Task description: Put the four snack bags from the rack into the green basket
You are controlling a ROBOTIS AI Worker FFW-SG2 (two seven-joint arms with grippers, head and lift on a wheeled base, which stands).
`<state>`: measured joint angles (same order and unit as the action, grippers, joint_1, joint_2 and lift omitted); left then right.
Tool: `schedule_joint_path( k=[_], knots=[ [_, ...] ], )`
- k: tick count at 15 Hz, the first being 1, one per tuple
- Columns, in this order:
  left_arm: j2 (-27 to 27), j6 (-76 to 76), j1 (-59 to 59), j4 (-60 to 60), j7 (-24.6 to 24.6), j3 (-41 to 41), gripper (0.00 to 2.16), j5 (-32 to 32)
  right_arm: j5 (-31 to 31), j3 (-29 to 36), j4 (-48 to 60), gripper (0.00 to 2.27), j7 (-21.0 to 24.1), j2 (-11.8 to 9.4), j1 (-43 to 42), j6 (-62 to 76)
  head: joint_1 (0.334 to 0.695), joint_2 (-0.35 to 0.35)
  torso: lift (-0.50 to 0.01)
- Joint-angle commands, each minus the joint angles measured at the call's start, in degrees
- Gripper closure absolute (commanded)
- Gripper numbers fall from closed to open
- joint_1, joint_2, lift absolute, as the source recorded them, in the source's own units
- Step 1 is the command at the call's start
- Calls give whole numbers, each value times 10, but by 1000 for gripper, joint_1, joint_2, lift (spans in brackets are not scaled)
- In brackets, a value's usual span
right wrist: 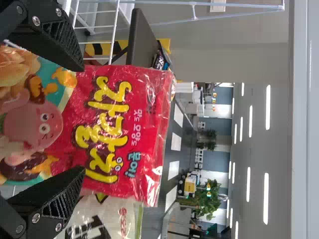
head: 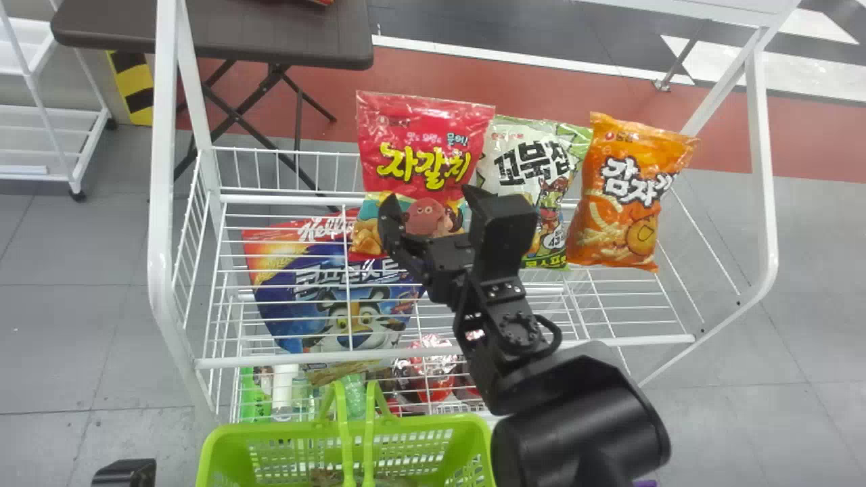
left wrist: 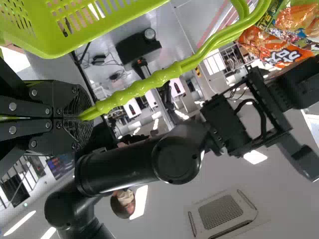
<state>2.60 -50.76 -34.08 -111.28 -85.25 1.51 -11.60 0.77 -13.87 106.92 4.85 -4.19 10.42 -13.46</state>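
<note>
Flat black fingers [right wrist: 55, 204] of the right gripper [right wrist: 82, 120] stand apart astride the red plastic snack bag [head: 426, 145], likely to pinch its sides; a white-green bag [head: 534, 152] and orange bag [head: 626, 203] share the white wire rack [head: 161, 203]. The left gripper [left wrist: 82, 117] clamps the lime plastic basket [head: 270, 431] by its handle [left wrist: 149, 83], presumably steadying it.

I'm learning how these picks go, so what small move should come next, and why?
Probably close the right gripper gently on the red bag. Its fingers stand open towards the bag's two side edges, with the bag's printed front showing between them. The left gripper is already shut on the handle of the green basket, so I would leave that arm alone.
</note>
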Motion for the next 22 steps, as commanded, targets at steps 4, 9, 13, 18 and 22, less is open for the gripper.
schedule_joint_path(
  k=[4,9,13,18,22],
  knots=[
    [13,-2,18,15,-1,-2,2138,-8,13,-5,-69,130,79,20,-43,7,695,-209,-6],
    [16,-2,24,25,-2,-4,2138,-14,13,-4,-83,1747,49,19,-60,-32,695,-200,-6],
    [16,-2,29,29,-1,-4,2138,-15,13,-4,-71,2135,40,18,-53,-34,695,-187,-6],
    [14,-2,31,36,2,-2,2138,-14,9,-3,7,2135,32,14,-4,-37,695,-185,-6],
    [13,0,37,43,4,1,2138,-13,8,0,152,2135,24,-6,82,-97,695,-194,-6]
  ],
)
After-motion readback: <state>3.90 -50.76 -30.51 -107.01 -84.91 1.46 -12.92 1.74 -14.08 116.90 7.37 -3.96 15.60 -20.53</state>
